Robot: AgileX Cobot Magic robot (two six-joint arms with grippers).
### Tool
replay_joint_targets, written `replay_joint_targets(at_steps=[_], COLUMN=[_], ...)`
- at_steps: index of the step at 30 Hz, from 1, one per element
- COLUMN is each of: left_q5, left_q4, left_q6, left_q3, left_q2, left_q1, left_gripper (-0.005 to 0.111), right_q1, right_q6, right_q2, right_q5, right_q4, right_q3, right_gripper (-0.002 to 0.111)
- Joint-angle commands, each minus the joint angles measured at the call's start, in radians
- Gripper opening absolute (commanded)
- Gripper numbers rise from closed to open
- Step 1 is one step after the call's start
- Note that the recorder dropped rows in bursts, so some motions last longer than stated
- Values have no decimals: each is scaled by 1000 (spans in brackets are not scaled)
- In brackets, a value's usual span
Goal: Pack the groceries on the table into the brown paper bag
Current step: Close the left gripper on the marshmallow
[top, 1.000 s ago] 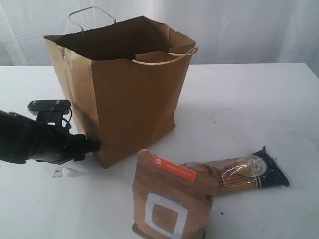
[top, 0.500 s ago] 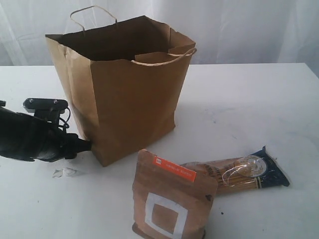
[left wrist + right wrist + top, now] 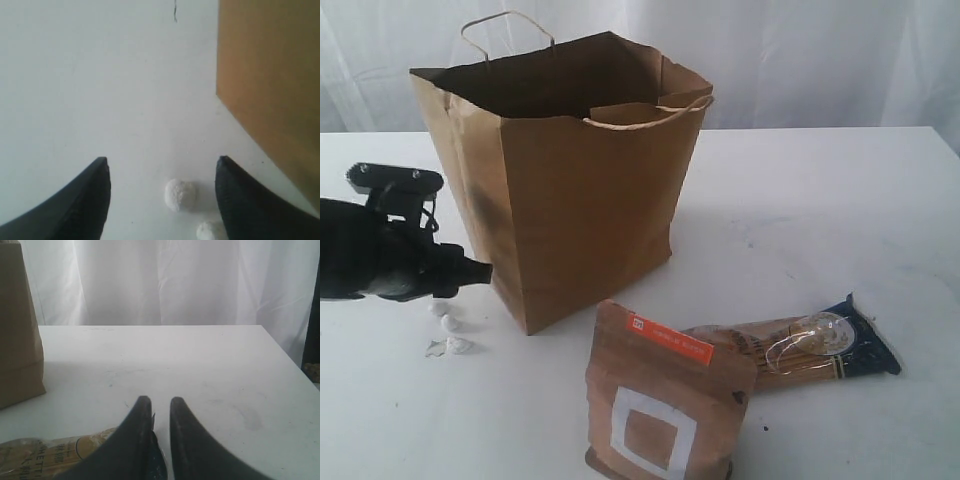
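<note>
The tall brown paper bag (image 3: 580, 190) stands open at the back left of the white table (image 3: 820, 200). It also shows in the left wrist view as the bag (image 3: 270, 85) and in the right wrist view as the bag (image 3: 17, 330). In front stands the brown pouch with the white square (image 3: 660, 400). Behind it lies the blue-ended spaghetti pack (image 3: 790, 350), whose end (image 3: 55, 455) sits under my right gripper (image 3: 160, 400), which is shut on nothing. My left gripper (image 3: 480, 270) is low beside the bag's left bottom corner, apart from it. Its fingers stand open (image 3: 162, 160) over the table. White round lumps, likely garlic, lie by my left gripper.
White round lumps (image 3: 180, 195) lie on the table between the left fingers, and the lumps (image 3: 445, 308) also show in the exterior view. A clear scrap (image 3: 450, 346) lies nearby. A white curtain hangs behind the table. The table's right edge (image 3: 295, 365) shows in the right wrist view.
My left arm has pulled back to the left, away from the bag's lower corner. White round lumps that it covered now show on the table.
</note>
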Motion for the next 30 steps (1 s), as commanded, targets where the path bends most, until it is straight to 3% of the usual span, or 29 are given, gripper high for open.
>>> replay_joint_targets(at_steps=[1,12,30], left_q5=[60,376,366], left_q4=[-22,-22,-22], left_q6=[40,-96,-106], left_q3=[42,253,292], left_q2=[-124,-241,-169], left_q1=[1,-1,-1], left_gripper=[64,64,64], right_q1=[-3,-3,-3], right_q6=[-4,-4,-4], right_q2=[-5,-5,-5], right_q5=[-14,-14,-14], right_q4=[2,2,2], right_q3=[4,4,4], right_gripper=[14,14,14])
